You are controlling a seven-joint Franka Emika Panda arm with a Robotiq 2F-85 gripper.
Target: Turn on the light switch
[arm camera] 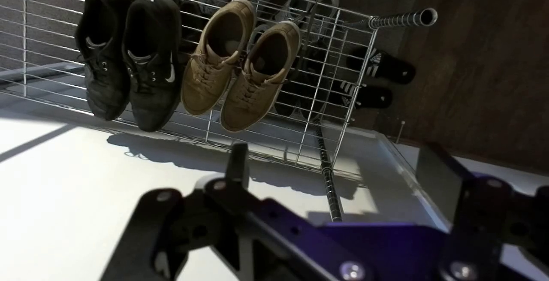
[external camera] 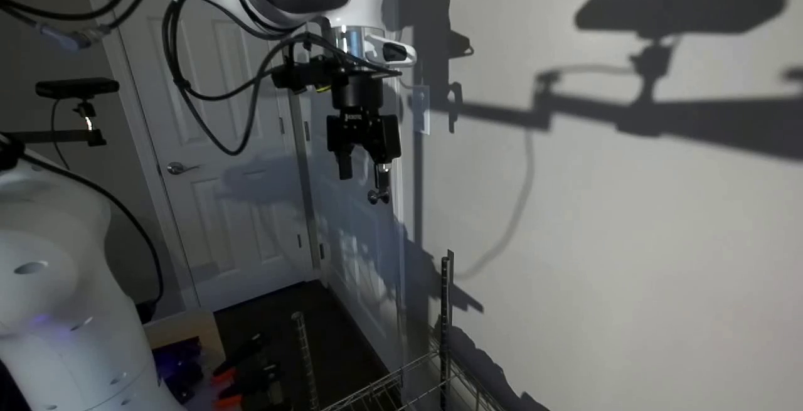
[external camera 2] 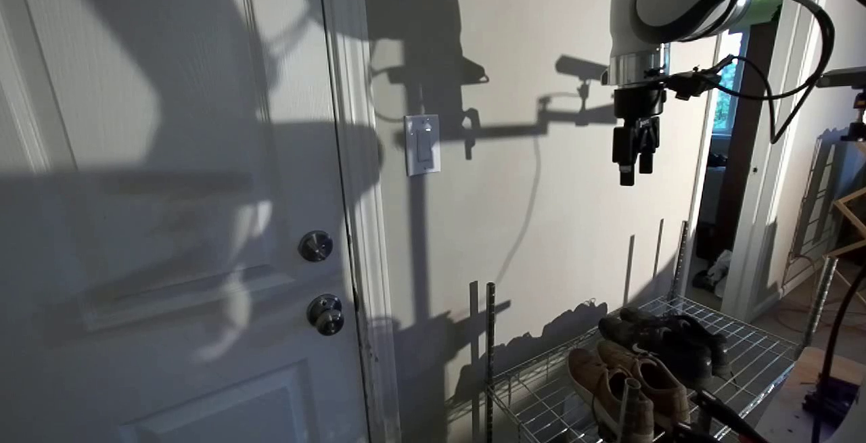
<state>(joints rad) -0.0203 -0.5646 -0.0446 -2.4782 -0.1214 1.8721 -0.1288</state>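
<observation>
The light switch (external camera 2: 423,145) is a white plate with a flat upright paddle, fixed on the wall beside the door frame. It also shows at a steep angle in an exterior view (external camera: 422,110), behind and to the right of the gripper. Whether the paddle is on or off cannot be told. My gripper (external camera: 364,174) points downward and hangs in the air, apart from the switch. It also shows well to the right of the switch in an exterior view (external camera 2: 636,169). In the wrist view its fingers (arm camera: 336,167) are wide apart with nothing between them. The switch is out of the wrist view.
A wire rack (external camera 2: 541,389) below holds brown shoes (arm camera: 218,58) and black shoes (arm camera: 148,62). Its upright posts (external camera 2: 490,355) stand near the wall (external camera 2: 514,226). A white door (external camera 2: 169,240) with a knob (external camera 2: 326,314) is left of the switch.
</observation>
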